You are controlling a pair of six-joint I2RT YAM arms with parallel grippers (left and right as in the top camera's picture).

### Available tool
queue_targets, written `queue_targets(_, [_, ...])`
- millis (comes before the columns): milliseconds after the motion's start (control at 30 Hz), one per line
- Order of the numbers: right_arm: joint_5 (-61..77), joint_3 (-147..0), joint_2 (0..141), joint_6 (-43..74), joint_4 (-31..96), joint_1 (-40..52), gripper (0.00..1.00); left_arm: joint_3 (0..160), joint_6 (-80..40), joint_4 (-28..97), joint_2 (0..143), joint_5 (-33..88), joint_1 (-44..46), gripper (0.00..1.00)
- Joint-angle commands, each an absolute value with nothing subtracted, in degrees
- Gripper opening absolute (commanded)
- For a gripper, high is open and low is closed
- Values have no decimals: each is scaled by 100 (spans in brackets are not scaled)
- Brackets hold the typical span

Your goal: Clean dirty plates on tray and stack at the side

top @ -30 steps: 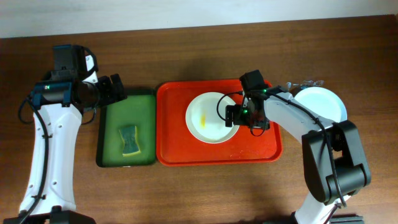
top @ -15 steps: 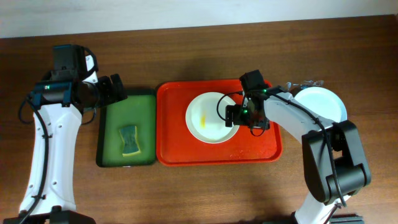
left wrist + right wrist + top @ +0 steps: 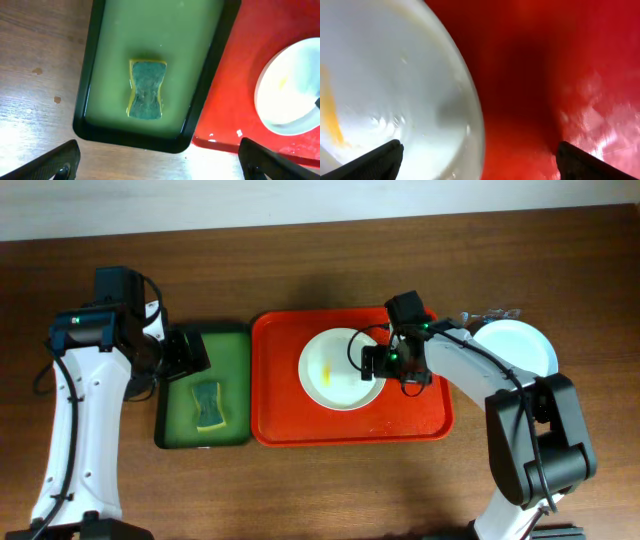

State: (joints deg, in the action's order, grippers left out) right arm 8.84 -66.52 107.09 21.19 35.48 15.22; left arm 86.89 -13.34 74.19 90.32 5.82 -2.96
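A cream-white plate (image 3: 335, 380) with a yellow smear lies in the red tray (image 3: 280, 380). My right gripper (image 3: 372, 363) is open, low at the plate's right edge. In the right wrist view its fingers (image 3: 480, 160) straddle the plate's rim (image 3: 385, 75), with bare tray floor (image 3: 545, 75) to the right. A second pale plate (image 3: 515, 345) sits on the table to the right of the tray, beyond the right arm. My left gripper (image 3: 185, 352) is open and empty above the top left of the green tray. In the left wrist view its fingers (image 3: 160, 160) are spread wide.
A dark green tray (image 3: 230, 370) lies left of the red tray, with a green-and-yellow sponge (image 3: 208, 407) near its front. The left wrist view shows the sponge (image 3: 146, 90) in the green tray (image 3: 165, 30), the red tray (image 3: 235, 75) and the plate (image 3: 295, 90).
My left gripper has moved toward the front and a little right, further over the green tray. The right arm and the plate have not moved.
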Motion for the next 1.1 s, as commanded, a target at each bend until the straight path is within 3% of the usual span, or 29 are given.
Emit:
queue_targets(0, [834, -6665, 10709, 2128, 3319, 1568, 98, 8608, -1411, 7419, 9030, 661, -276, 99])
queue_targets(100, [1236, -6665, 10709, 2165, 3299, 1573, 98, 8154, -1411, 7118, 9030, 663, -276, 95])
queue_targets(133, [1221, -6665, 10709, 2163, 3218, 1568, 99, 7854, -1413, 6908, 9030, 666, -276, 78])
queue_targets(167, [1227, -6665, 10709, 2167, 3232, 1568, 51, 7592, -1413, 6687, 9030, 666, -276, 70])
queue_targets(200, [1243, -6665, 10709, 2167, 3227, 1575, 18, 7214, -1415, 6326, 9030, 663, -276, 68])
queue_targets(233, [1240, -6665, 10709, 2167, 3229, 1575, 8, 6925, -1413, 6051, 9030, 663, -276, 69])
queue_targets(267, [1238, -6665, 10709, 2167, 3232, 1575, 4, 6707, -1413, 5822, 9032, 663, -276, 73])
queue_targets(333, [1131, -6665, 10711, 2167, 3258, 1575, 4, 6473, -1411, 5540, 9037, 663, -276, 74])
queue_targets(400, [1135, -6663, 10720, 2167, 3288, 1581, 25, 6423, -1411, 5446, 9037, 663, -261, 75])
queue_targets(467, [1133, -6626, 10720, 2167, 3306, 1610, 27, 6420, -1411, 5406, 9039, 633, -117, 76])
queue_targets(500, [1111, -6521, 10722, 2167, 3155, 1704, 26, 6420, -1409, 5360, 9039, 600, 5, 78])
queue_targets(600, [587, -6460, 10722, 2167, 3162, 1800, 6, 6418, -1409, 5365, 9039, 126, 104, 81])
queue_targets(667, [550, -6460, 10722, 2167, 3186, 1800, 4, 6407, -1411, 5363, 9039, 126, 104, 80])
queue_targets(733, [-69, -6460, 10720, 2161, 3321, 1793, 4, 6307, -1411, 5367, 9039, 128, 154, 78])
queue_targets(867, [43, -6460, 10720, 2165, 3380, 1804, 4, 5994, -1413, 5046, 9105, -45, 414, 64])
queue_targets(900, [40, -6460, 10720, 2165, 3380, 1804, 4, 5898, -1411, 4814, 9194, -47, 414, 53])
queue_targets(933, [38, -6460, 10720, 2163, 3380, 1804, 4, 5874, -1411, 4663, 9266, -47, 414, 49])
queue_targets(1067, [36, -6460, 10720, 2161, 3411, 1804, 4, 5874, -1411, 4541, 9677, -268, 412, 42])
